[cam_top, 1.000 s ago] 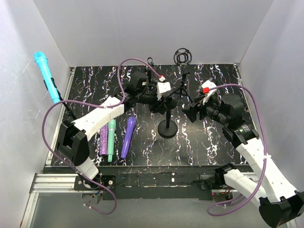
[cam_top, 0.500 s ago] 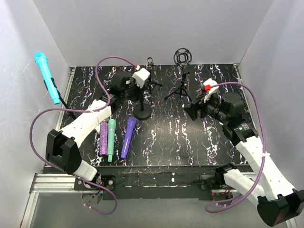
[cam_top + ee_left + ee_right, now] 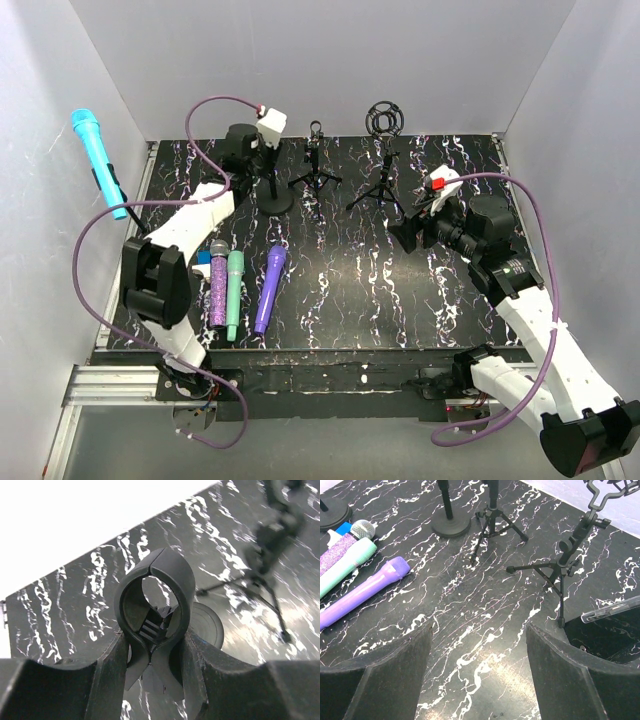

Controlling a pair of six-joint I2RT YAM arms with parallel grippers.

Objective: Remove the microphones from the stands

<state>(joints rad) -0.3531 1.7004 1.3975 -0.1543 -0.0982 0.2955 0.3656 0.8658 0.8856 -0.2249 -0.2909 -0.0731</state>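
since a second ago we have carried the round-base stand from mid-table to the back left, our left hand pinching its clip, right hand spread, purple microphone lying on the table.

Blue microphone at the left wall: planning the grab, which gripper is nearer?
Left. The left gripper is right of the blue microphone, clamped on an empty stand's clip; the open right gripper is much farther right.

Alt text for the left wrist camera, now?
The left gripper pinches the empty microphone clip, its ring filling mid-frame. Behind it lie the stand's round base and a blurred tripod stand on the black marbled table.
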